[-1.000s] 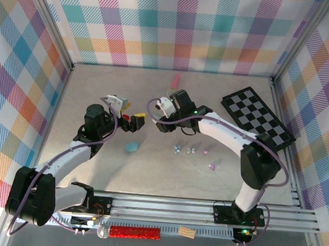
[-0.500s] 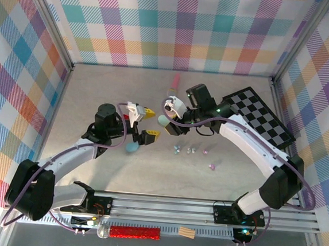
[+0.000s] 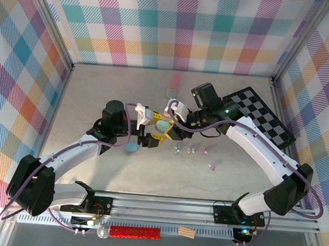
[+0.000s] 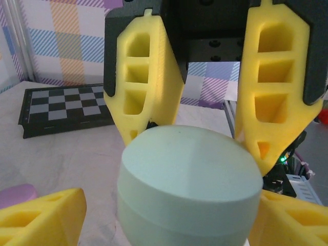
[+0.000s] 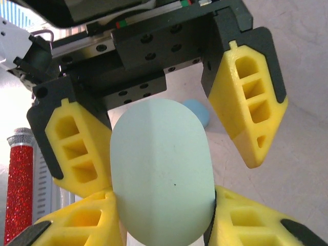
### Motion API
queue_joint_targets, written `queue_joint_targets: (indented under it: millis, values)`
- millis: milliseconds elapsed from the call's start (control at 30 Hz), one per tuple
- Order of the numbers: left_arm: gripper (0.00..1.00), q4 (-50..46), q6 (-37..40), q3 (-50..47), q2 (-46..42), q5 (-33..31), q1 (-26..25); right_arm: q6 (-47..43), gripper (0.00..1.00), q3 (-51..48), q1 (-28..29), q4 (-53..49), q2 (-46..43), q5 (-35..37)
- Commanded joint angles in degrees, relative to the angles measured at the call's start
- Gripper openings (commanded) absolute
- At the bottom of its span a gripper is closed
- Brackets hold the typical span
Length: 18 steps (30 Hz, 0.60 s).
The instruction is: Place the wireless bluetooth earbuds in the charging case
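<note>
My right gripper (image 5: 163,197) holds the mint case (image 5: 159,154) tight, my left gripper (image 4: 169,205) is spread wide around that case, and the tiny earbuds (image 3: 191,151) lie on the table (image 3: 98,94) near it, to its right.

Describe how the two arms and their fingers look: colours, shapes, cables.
Left arm and right arm match: white rounded link shells joined by black joints, with a thin purple cable looping along each. The fingers are yellow plastic wedges with window-like cut-outs, tapering to the tips, on black mounts.
</note>
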Motion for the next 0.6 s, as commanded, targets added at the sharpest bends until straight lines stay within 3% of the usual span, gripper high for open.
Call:
queue_joint_targets:
  millis: [0, 133, 567]
  values:
    - [0.77, -1.49, 1.65, 1.23, -1.23, 2.90, -0.90, -2.51, 0.36, 1.31, -0.28, -2.69, 0.07, -2.08]
    - [0.72, -2.08, 2.21, 1.37, -1.37, 3.07, -0.90, -2.93, 0.36, 1.24, -0.43, -3.18, 0.22, -1.31]
    - [0.69, -1.49, 2.28, 0.96, -2.24, 4.22, -0.99, -3.16, 0.35, 0.64, -1.08, -3.80, 1.02, -0.26]
